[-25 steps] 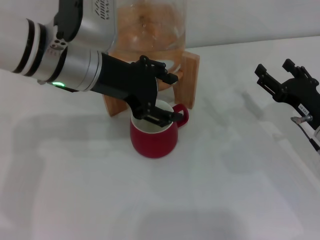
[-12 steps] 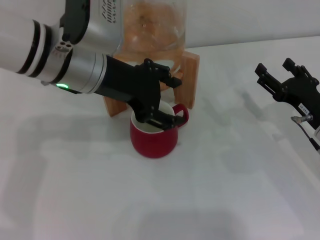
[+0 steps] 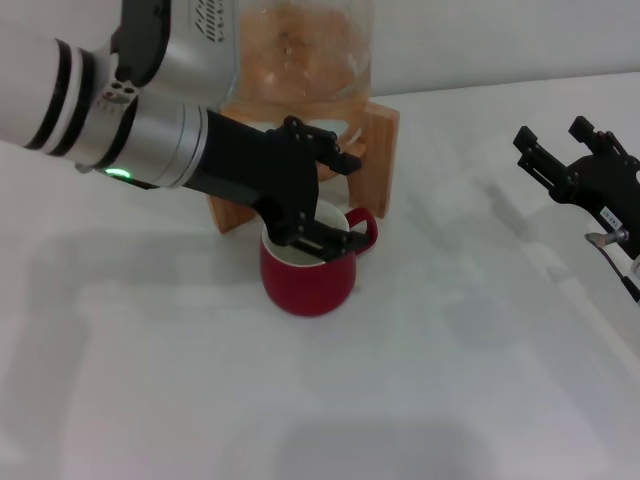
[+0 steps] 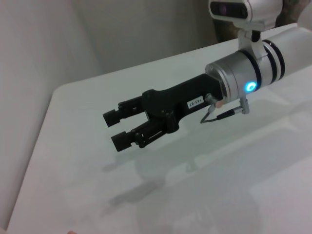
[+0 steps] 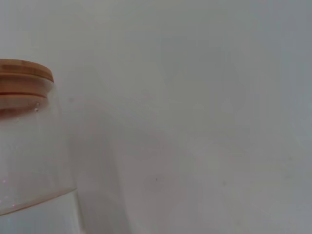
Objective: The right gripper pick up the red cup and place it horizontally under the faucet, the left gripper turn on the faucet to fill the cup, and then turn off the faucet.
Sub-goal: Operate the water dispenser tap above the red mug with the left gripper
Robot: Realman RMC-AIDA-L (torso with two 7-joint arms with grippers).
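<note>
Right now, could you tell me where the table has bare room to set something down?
The table is bare in front of the red cup and between it and the right end effector. It is crowded around the wooden stand, where the left end effector reaches.

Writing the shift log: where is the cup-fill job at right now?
Done: the red cup stands upright on the table before the wooden stand, and the right claw is open, off to the side, clear of it. In hand: the left claw reaches over the cup's rim toward the stand; the faucet itself is hidden behind it. Left: whether water runs cannot be told, so filling and shutting off stay unconfirmed.
</note>
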